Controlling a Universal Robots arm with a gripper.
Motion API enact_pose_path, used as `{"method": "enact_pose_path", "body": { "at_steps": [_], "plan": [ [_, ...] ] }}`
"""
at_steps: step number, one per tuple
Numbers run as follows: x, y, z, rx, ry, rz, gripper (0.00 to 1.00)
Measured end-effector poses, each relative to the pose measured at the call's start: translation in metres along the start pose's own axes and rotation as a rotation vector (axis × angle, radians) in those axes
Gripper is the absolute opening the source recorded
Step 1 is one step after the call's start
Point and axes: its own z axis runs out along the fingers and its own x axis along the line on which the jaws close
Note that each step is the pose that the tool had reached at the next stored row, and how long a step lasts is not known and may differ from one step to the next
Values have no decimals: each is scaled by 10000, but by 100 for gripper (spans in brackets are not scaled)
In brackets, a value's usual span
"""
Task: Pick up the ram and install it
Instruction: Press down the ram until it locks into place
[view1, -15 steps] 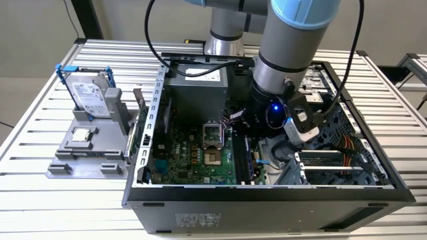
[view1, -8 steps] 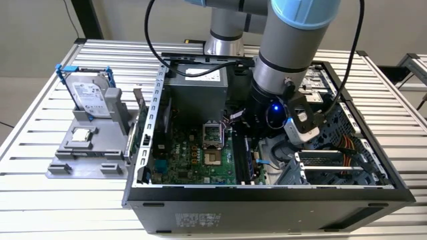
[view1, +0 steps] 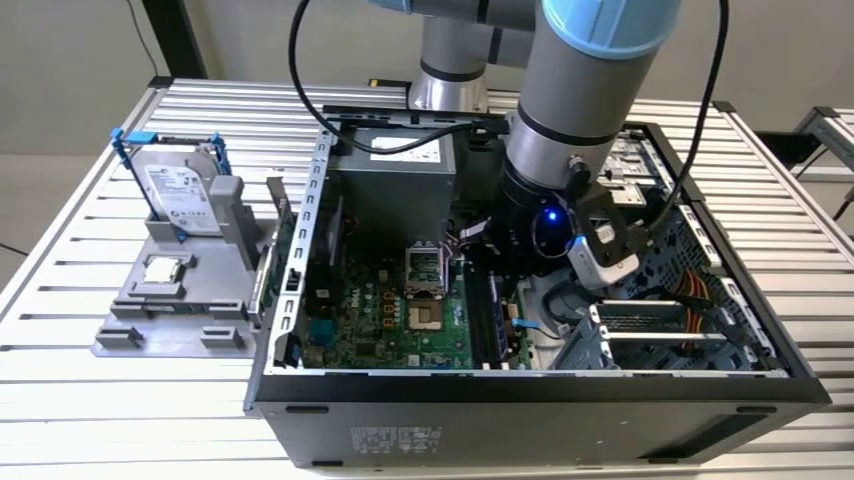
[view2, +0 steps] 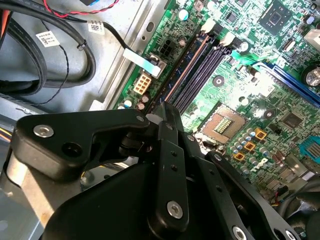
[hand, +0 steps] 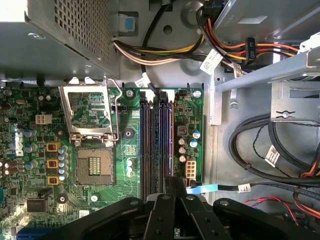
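The arm (view1: 574, 110) was seen reaching down into the open computer case (view1: 534, 385), which lay on the slatted worktop (view1: 80, 400). In both wrist views the end effector (hand: 169, 181) (view2: 162, 106) was found low over the green motherboard (view1: 380, 320), at one end of the long black slots (hand: 146, 145) (view2: 202, 70). Its fingers were drawn narrow, almost together, about the end of a thin blue strip, taken to be the ram (hand: 164, 140) (view2: 182, 70) seen edge-on. The ram was aligned along the slots, on the side away from the processor socket (hand: 95, 165) (view2: 222, 125). Whether it was fully seated could not be told. At the exterior view's left, a hard drive (view1: 180, 190) was propped upright in a grey holder (view1: 174, 300) beside the case.
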Motion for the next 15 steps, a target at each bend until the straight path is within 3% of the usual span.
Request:
{"method": "enact_pose_path", "body": {
  "at_steps": [15],
  "plan": [
    [0,0,0,-2,-11,-758,0]
  ]
}}
